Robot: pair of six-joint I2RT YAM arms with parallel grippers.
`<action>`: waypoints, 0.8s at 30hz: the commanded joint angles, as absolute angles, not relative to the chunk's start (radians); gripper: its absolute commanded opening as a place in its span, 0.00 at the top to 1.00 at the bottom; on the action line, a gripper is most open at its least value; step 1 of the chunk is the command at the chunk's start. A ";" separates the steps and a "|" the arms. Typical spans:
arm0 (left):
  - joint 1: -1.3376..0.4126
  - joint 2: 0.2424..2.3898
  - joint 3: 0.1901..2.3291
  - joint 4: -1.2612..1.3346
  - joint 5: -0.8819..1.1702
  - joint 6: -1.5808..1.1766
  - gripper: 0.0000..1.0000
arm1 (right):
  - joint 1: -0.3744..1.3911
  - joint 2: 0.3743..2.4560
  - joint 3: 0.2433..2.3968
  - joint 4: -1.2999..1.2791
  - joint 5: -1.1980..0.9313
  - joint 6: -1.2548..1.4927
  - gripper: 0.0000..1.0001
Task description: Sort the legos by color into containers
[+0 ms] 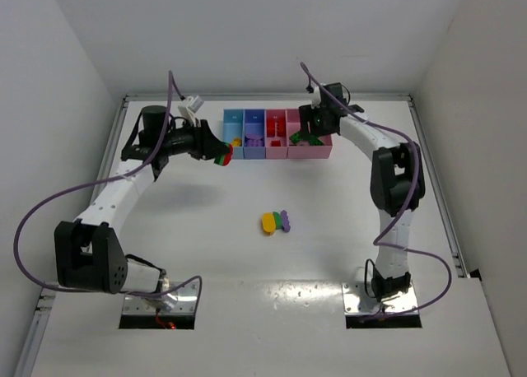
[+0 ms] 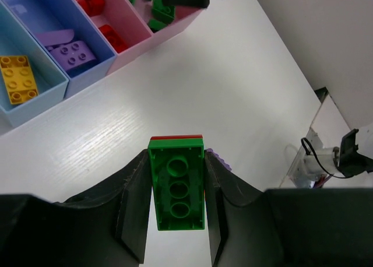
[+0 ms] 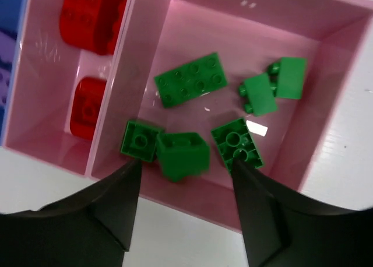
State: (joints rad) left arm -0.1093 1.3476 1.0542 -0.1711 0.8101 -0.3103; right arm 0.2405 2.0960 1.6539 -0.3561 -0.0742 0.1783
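Observation:
My left gripper (image 1: 221, 155) is shut on a green brick with a red one stuck to it (image 2: 176, 185), held above the table just in front of the light blue bin (image 1: 234, 123). The row of bins also has a periwinkle one (image 1: 254, 123), a pink one (image 1: 275, 151) and a wider pink one (image 1: 323, 151). My right gripper (image 3: 186, 165) is open and empty over the wider pink bin's (image 3: 204, 34) near wall, above several green bricks (image 3: 190, 79). A yellow, green and purple clump (image 1: 275, 221) lies mid-table.
The light blue bin holds a yellow brick (image 2: 19, 77), the periwinkle one purple bricks (image 2: 73, 52), the pink one red bricks (image 3: 87, 16). A bit of purple (image 2: 218, 158) shows behind my left gripper's right finger. White walls enclose the table.

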 commanded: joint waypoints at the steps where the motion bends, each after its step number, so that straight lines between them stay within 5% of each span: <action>1: -0.100 1.383 1.120 -0.144 0.801 -0.285 0.91 | 0.249 2.103 1.733 -0.354 -0.163 0.204 0.34; 2: -0.091 1.393 1.129 -0.144 0.801 -0.285 0.91 | 0.249 2.103 1.733 -0.354 -0.163 0.204 0.20; 4: -0.091 1.419 1.129 -0.144 0.839 -0.305 0.91 | 0.249 2.068 1.744 -0.354 -0.225 0.174 0.10; 10: -0.060 1.466 1.072 0.079 1.058 -0.521 0.91 | 0.215 1.904 1.657 -0.261 -0.703 0.252 0.11; 14: -0.060 1.528 0.988 0.631 1.236 -0.900 0.91 | 0.250 1.836 1.423 0.146 -1.097 0.610 0.15; 17: -0.086 1.563 0.966 0.833 1.295 -1.118 0.89 | 0.317 1.813 1.368 0.284 -1.155 0.726 0.15; 24: -0.124 1.583 1.020 0.804 1.307 -1.101 0.89 | 0.400 1.822 1.367 0.344 -1.200 0.770 0.15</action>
